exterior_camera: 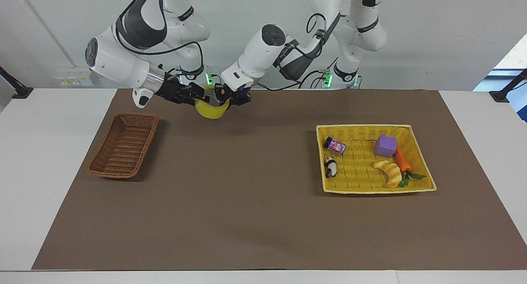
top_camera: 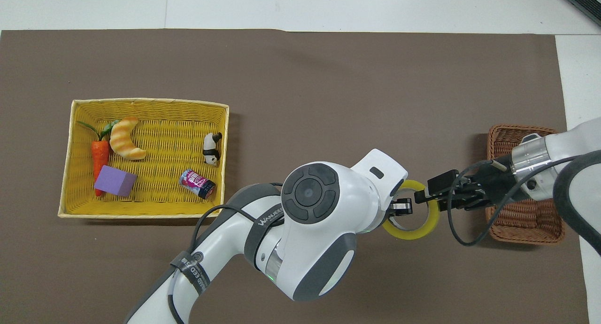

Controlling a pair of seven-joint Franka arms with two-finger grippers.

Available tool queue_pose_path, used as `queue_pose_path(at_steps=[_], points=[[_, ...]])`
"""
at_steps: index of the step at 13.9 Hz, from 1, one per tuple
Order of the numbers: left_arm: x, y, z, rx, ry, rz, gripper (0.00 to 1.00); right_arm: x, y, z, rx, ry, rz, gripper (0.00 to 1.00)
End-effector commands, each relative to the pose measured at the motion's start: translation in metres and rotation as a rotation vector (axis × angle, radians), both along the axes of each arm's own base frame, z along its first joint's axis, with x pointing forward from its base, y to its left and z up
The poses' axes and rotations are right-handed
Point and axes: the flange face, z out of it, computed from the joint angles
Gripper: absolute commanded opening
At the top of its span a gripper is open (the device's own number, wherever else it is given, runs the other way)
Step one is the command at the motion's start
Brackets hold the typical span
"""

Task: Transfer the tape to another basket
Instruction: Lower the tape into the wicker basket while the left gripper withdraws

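Observation:
The yellow tape (exterior_camera: 211, 112) hangs in the air over the brown mat, toward the right arm's end of the table, held by my left gripper alone. My left gripper (exterior_camera: 225, 95) is shut on one side of the roll, with a finger inside the ring in the overhead view (top_camera: 399, 206). My right gripper (exterior_camera: 200, 95) is still closing on the other side of the rim, as the overhead view shows too (top_camera: 422, 196). The tape's lower arc shows there (top_camera: 413, 233). The dark-brown wicker basket (exterior_camera: 136, 115) stands empty at the right arm's end, and the right wrist covers part of it in the overhead view (top_camera: 526, 220).
A wider yellow basket (exterior_camera: 362, 127) at the left arm's end holds a croissant toy (exterior_camera: 390, 172), a carrot (exterior_camera: 402, 160), a purple block (exterior_camera: 385, 146), a small can (exterior_camera: 335, 145) and a panda figure (exterior_camera: 330, 166). The brown mat (exterior_camera: 247, 201) covers the table.

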Motion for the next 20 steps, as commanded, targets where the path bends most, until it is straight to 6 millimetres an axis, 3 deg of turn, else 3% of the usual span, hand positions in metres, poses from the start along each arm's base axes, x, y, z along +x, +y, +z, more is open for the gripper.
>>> queue_pose_path(at_steps=[1, 2, 6, 9, 12, 15, 18, 20], points=[[-0.001, -0.007, 0.022, -0.062, -0.02, 0.034, 0.86, -0.003, -0.008, -0.006, -0.02, 0.021, -0.012, 0.0], [-0.005, -0.01, 0.021, -0.061, -0.02, 0.027, 1.0, -0.003, -0.009, -0.006, -0.021, 0.023, -0.011, 0.0], [-0.002, -0.002, 0.028, -0.059, -0.021, 0.028, 1.0, -0.001, -0.012, -0.006, -0.026, 0.022, -0.015, 0.0], [0.006, 0.014, 0.041, -0.044, -0.02, 0.036, 1.0, 0.005, -0.03, -0.005, -0.062, 0.01, -0.02, 0.0], [0.035, 0.065, 0.065, -0.006, 0.015, 0.077, 1.0, 0.019, -0.058, -0.003, -0.139, -0.022, -0.007, 0.0], [0.081, 0.125, 0.067, 0.022, 0.046, 0.166, 1.0, 0.026, -0.109, -0.007, -0.278, -0.083, 0.016, 0.0], [0.103, 0.176, 0.068, 0.196, -0.017, 0.157, 1.0, 0.031, -0.149, -0.017, -0.47, -0.137, 0.058, 0.0], [0.119, 0.213, 0.067, 0.25, -0.003, 0.186, 1.0, 0.034, -0.182, -0.031, -0.494, -0.164, 0.073, 0.0]])
